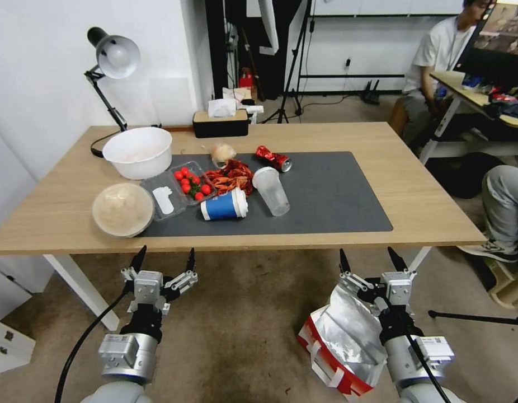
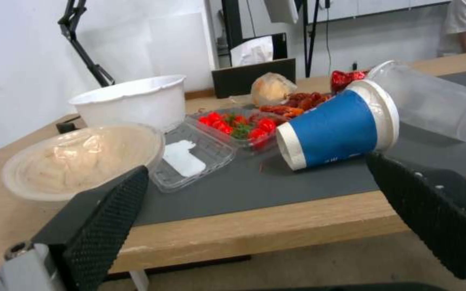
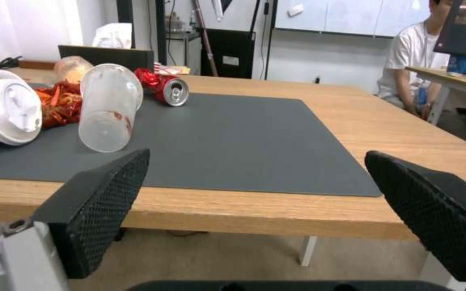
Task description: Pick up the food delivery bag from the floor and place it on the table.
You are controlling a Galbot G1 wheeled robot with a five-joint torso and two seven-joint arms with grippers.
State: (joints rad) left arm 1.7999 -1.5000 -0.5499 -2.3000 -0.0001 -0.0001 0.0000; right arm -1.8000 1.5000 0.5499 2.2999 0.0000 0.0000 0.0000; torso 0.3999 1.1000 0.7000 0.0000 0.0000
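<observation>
The food delivery bag [image 1: 340, 338], white and red with silver foil showing at its open mouth, sits on the floor [image 1: 242, 313] at the lower right, just in front of the table [image 1: 415, 184]. My right gripper [image 1: 369, 258] hovers open above the bag's far side, its arm covering part of the bag; in the right wrist view its fingers [image 3: 98, 202] frame the table's front edge [image 3: 276, 214]. My left gripper [image 1: 165, 257] hangs open and holding nothing over bare floor at the lower left, its fingers [image 2: 103, 218] facing the table's edge.
On the table's dark mat [image 1: 337, 196] lie a tipped blue cup [image 1: 224, 205], a clear cup [image 1: 271, 191], a red can [image 1: 274, 158] and a tomato tray [image 1: 193, 182], and beside the mat two bowls [image 1: 138, 151]. A lamp [image 1: 111, 61] stands at the back left. A table leg [image 1: 80, 285] is near my left arm.
</observation>
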